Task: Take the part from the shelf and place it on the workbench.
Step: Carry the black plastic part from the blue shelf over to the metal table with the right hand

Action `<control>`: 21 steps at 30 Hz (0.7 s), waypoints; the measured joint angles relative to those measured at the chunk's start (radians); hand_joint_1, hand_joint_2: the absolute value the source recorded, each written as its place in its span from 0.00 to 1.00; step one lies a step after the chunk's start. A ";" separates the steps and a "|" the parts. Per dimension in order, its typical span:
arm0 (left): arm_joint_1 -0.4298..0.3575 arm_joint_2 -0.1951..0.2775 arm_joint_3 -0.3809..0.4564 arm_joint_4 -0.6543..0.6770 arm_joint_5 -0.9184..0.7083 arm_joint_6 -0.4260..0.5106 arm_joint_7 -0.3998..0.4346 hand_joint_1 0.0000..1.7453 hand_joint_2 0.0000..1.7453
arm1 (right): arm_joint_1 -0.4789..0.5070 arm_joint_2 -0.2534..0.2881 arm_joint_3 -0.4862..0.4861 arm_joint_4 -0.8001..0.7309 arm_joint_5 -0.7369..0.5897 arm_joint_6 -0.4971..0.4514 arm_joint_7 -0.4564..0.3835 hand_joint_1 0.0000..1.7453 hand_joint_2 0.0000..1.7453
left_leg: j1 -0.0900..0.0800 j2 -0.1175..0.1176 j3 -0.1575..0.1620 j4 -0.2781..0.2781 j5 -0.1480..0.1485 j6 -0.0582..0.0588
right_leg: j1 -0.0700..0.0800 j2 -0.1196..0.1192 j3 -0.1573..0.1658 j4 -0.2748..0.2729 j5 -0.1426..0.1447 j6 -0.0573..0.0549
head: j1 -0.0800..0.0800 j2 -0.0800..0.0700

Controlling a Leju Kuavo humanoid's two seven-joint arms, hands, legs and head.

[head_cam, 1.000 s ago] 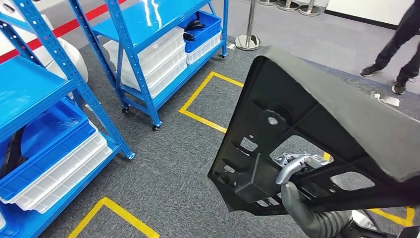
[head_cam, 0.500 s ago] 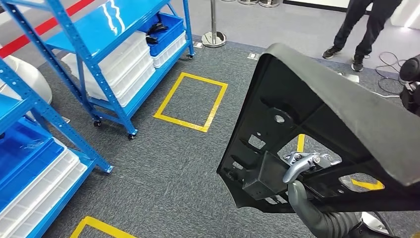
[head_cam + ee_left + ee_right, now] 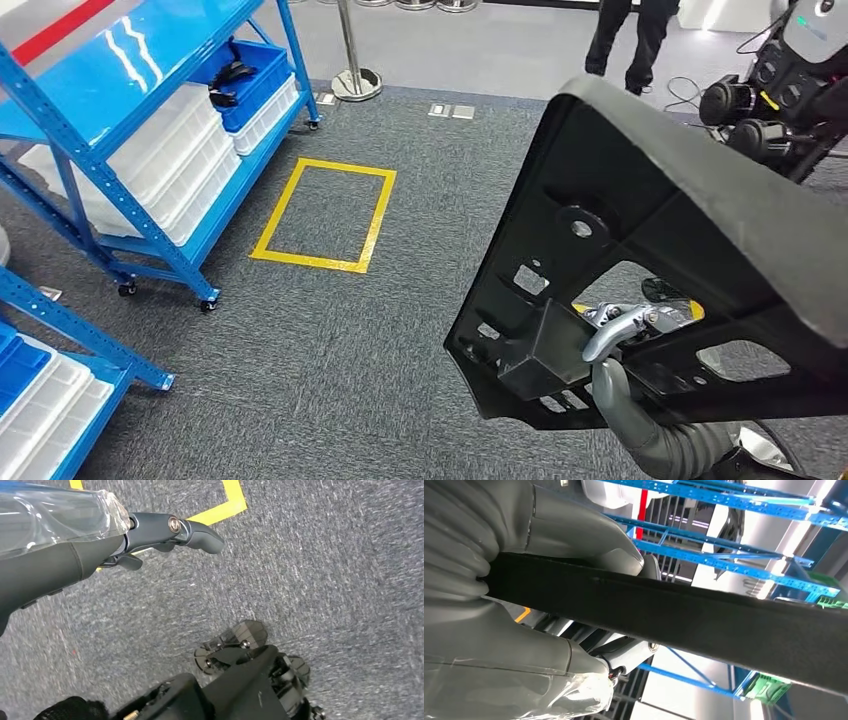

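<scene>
Grey carpet (image 3: 330, 340); right robot hand (image 3: 625, 330) grips black part (image 3: 640, 200).

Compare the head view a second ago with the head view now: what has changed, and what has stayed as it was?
The whole picture has slid leftward: the camera has turned to the right, away from the blue shelves. The shelves and the yellow floor rectangle have not moved. A person's legs now stand at the top, and another machine has come into sight. Unchanged: the right hand still grips the black part, held upright; the left hand holds nothing.
</scene>
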 joint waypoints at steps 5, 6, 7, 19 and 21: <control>0.006 -0.002 0.000 0.000 0.004 0.001 0.001 0.00 1.00 | 0.009 -0.005 -0.013 0.000 -0.005 -0.001 -0.013 1.00 1.00 | 0.006 0.065 0.010 -0.034 0.025 0.008 | 0.003 -0.109 -0.073 0.155 -0.096 0.016 | 0.002 0.000; 0.008 -0.002 0.000 0.000 0.005 0.002 0.001 0.00 1.00 | 0.010 -0.005 -0.014 0.001 -0.007 0.000 -0.015 1.00 1.00 | 0.006 0.080 0.009 -0.034 0.025 0.008 | 0.002 -0.118 -0.100 0.218 -0.124 0.020 | 0.002 0.000; 0.008 -0.002 0.000 0.000 0.006 0.002 0.000 0.00 1.00 | 0.011 -0.005 -0.014 0.001 -0.009 0.001 -0.016 1.00 1.00 | 0.006 0.096 0.008 -0.033 0.025 0.008 | 0.001 -0.122 -0.116 0.258 -0.137 0.024 | 0.002 0.000; 0.008 -0.002 -0.001 0.000 0.011 0.001 0.000 0.00 1.00 | 0.015 -0.006 -0.027 0.003 -0.013 0.006 -0.024 1.00 1.00 | 0.016 0.112 -0.028 0.085 -0.064 -0.046 | 0.002 -0.142 0.031 -0.007 -0.028 -0.020 | 0.000 0.000; 0.006 -0.002 -0.001 0.000 0.011 0.001 -0.001 0.00 1.00 | 0.014 -0.006 -0.029 0.003 -0.013 0.007 -0.023 1.00 1.00 | 0.016 0.082 -0.096 0.232 -0.132 -0.047 | 0.006 -0.123 0.024 -0.007 -0.024 -0.027 | 0.000 0.000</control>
